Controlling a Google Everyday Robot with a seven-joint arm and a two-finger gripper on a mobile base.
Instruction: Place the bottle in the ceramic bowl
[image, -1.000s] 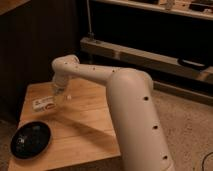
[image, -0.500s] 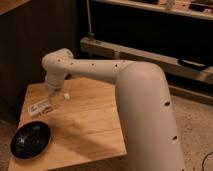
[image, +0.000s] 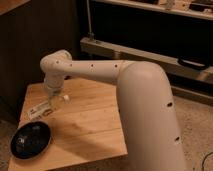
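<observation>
Bottle (image: 41, 108) is seen in the one camera view held tilted above the wooden table (image: 95, 125), just behind the ceramic bowl (image: 31, 140), which is set at a front corner and is not yet filled. The gripper (image: 56, 94) is clamped on it. The carrying step is judged to be in hand. A short carry over the bowl is called for next.
</observation>
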